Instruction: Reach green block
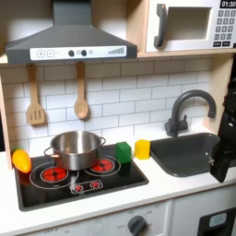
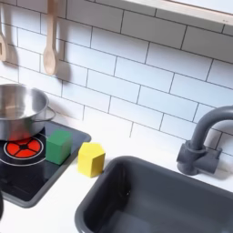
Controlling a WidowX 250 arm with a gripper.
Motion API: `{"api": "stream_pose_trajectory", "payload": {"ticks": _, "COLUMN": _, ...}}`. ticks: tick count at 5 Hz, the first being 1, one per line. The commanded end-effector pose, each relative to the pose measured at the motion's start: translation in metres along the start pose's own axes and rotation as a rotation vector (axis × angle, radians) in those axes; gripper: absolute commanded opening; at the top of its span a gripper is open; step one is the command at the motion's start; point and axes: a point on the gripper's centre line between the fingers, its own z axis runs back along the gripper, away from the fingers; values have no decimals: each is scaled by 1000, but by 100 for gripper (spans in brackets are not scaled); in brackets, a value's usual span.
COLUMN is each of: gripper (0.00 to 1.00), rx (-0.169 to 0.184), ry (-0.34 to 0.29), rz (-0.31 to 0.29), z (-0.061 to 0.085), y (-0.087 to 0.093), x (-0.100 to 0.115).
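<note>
First exterior view. Dark arm (image 1: 224,147) at right edge, over the sink (image 1: 189,152), well apart from the hob (image 1: 78,177). Gripper end cut off by the frame edge and dark against dark: cannot tell how far open, but nothing held. Green block (image 1: 123,152) on the hob's back right corner, just right of the pot (image 1: 76,148), not touched by the arm. Yellow block (image 1: 142,148) just right of the green block, off the hob, on the counter. Orange-yellow toy (image 1: 20,160) at the hob's left edge. Two wooden utensils (image 1: 81,94) hung on the tile wall above the hob, under the hood (image 1: 69,41). Microwave (image 1: 189,26) top right. Tap (image 1: 187,109) behind the sink.

Second exterior view. Closer look across the hob's (image 2: 23,168) right part. Green block (image 2: 59,146) on the hob's right edge, near the red burner ring (image 2: 22,146), right of the pot (image 2: 18,107). Yellow block (image 2: 91,158) just off the hob, between it and the sink (image 2: 155,196), slightly apart from the green block. Tap (image 2: 205,141) at far right. Wooden utensil handles (image 2: 50,36) on the wall above the hob.
</note>
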Motion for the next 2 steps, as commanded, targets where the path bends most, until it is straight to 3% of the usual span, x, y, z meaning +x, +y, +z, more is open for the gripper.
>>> {"api": "stream_pose_trajectory", "payload": {"ticks": 1, "gripper": 100, "rx": -1, "ry": 0, "rz": 1, "z": 0, "y": 0, "x": 0}}
{"api": "stream_pose_trajectory", "payload": {"ticks": 2, "gripper": 100, "rx": 21, "ry": -11, "rz": -19, "z": -3, "y": 9, "x": 16}}
